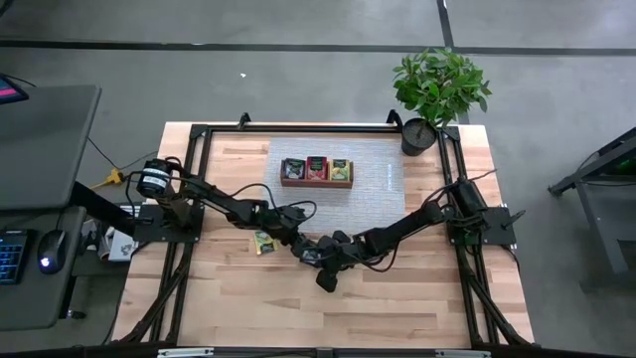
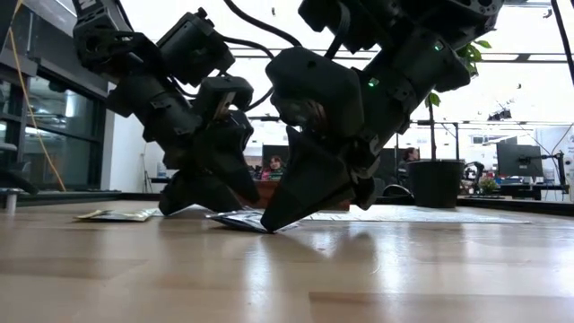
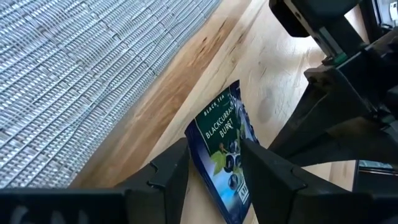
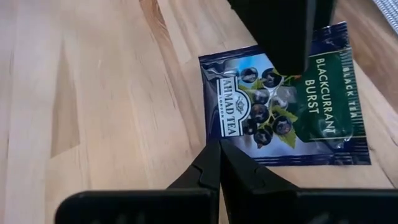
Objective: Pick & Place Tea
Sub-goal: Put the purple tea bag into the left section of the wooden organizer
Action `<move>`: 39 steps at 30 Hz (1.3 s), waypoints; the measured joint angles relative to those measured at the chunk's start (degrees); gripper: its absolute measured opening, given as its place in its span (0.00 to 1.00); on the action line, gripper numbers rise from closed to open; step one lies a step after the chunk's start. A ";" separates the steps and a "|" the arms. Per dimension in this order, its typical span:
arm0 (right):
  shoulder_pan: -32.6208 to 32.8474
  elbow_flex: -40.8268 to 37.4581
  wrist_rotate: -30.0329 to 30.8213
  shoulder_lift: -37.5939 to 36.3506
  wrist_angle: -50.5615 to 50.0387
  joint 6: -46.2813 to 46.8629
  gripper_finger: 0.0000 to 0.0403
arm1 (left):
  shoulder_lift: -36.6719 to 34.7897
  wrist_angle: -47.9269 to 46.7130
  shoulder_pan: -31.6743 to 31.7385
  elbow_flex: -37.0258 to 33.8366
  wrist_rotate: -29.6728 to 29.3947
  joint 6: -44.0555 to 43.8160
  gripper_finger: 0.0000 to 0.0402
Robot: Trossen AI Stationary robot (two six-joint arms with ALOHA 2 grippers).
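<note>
We count two dark arms meeting near the middle of the pale wooden bench (image 1: 417,298). Between them lies one dark blue square tea packet (image 4: 283,106), printed with blackcurrants and a green label, flat on the wood beside the edge of the grey woven mat (image 3: 81,81). One yellow-green tea packet (image 1: 264,243) lies apart on the bench, close under the left arm. On the mat stands one brown wooden tray (image 1: 317,182) with three compartments, holding a dark, a red and a yellow-green stack. One potted green plant (image 1: 437,89) sits at a far corner.

The left gripper (image 3: 214,168) straddles the blue packet, its two fingers (image 3: 168,171) apart with one on either side of the packet's near end; we cannot tell whether they press it. The right gripper (image 4: 219,158) is clenched, its tips together and touching down at the packet's edge, pinching it.
</note>
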 joint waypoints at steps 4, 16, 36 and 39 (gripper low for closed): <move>0.02 -0.01 0.00 0.15 0.27 -0.03 0.00 | 0.04 0.83 0.00 0.00 -0.41 0.02 0.35; 0.92 0.13 -0.50 2.43 4.66 1.59 0.00 | 0.07 1.48 0.02 0.02 -1.94 0.07 0.03; 0.35 0.12 -0.80 2.43 5.04 1.24 0.00 | 0.00 1.52 0.00 0.02 0.08 4.96 0.23; 0.34 0.11 -0.79 2.43 5.04 1.09 0.00 | 0.00 1.40 -0.02 0.02 0.13 4.96 0.31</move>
